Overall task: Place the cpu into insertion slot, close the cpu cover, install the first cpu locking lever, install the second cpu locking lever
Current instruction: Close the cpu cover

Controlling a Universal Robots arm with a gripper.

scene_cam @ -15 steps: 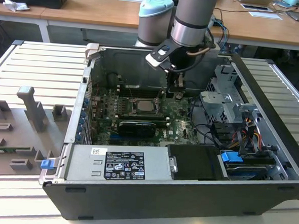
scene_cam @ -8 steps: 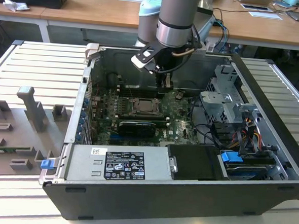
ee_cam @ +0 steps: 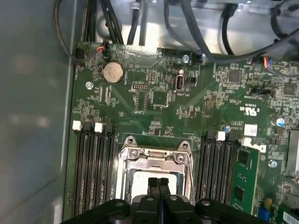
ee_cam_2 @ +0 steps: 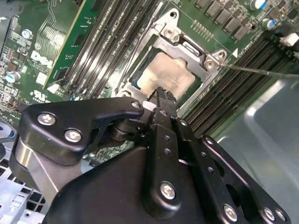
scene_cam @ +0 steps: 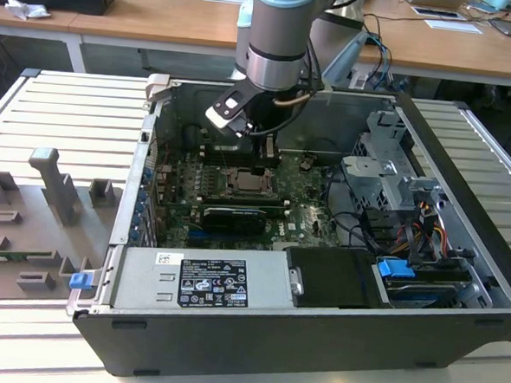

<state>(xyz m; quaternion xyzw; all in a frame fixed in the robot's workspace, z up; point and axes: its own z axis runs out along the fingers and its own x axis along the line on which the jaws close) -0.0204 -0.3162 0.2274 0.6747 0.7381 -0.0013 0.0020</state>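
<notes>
Found a slatted grey bench with wooden desks behind it, and on the bench an open computer case lying on its side, motherboard facing up. Saw the arm reaching down into the case, the gripper straight above the insertion slot. Noted the jaws pressed together, no gap between the fingers in both wrist views, nothing clamped between them. Saw the joined tips over one edge of the cpu, the chip seated inside the insertion slot, pale face up; could not tell whether the tips touched it or hung just above. Saw the cpu cover apparently lying flat around the chip, its cut-out leaving the face bare. Noted a thin metal rod running out from one corner of the slot across the neighbouring memory slots. Counted banks of those long slots tight against two opposite sides of the insertion slot, one bank flanked by a green module. Found open board on a third side, with a coin cell well apart from the slot and cables beyond that along the case wall. Saw a black graphics card just past one of the memory banks, a power supply farther out, and a drive cage well apart from the slot toward the exterior view's right.
</notes>
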